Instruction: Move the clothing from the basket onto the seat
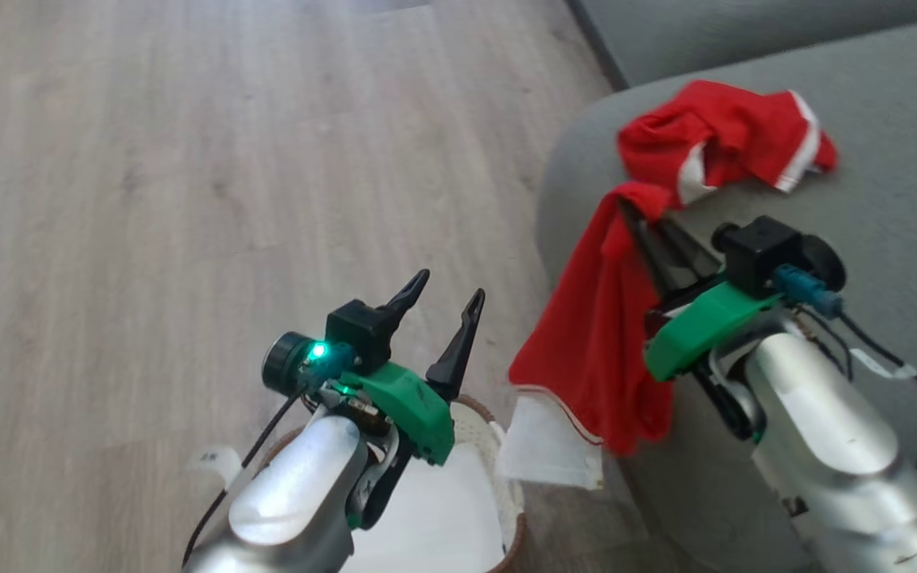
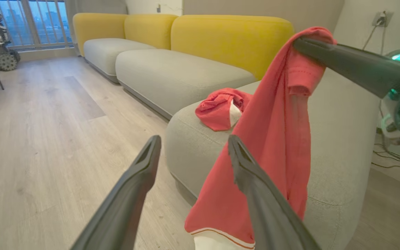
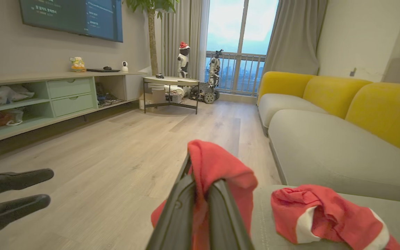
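l gripper [image 1: 450, 286]: wide open, empty, above basket [image 1: 481, 412]
r gripper [image 1: 648, 227]: clamped on hanging garment [image 1: 594, 334]; seat [image 1: 888, 159] just to its right

A crumpled red garment [image 1: 725, 131] lies on the seat [image 1: 888, 119] (basket [image 1: 510, 509] on the floor [image 1: 188, 159]).

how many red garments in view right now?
2. A crumpled garment lies on the seat; a hanging garment is pinched in the right hand, off the seat's edge. The left arm covers part of the basket, so more may be hidden.
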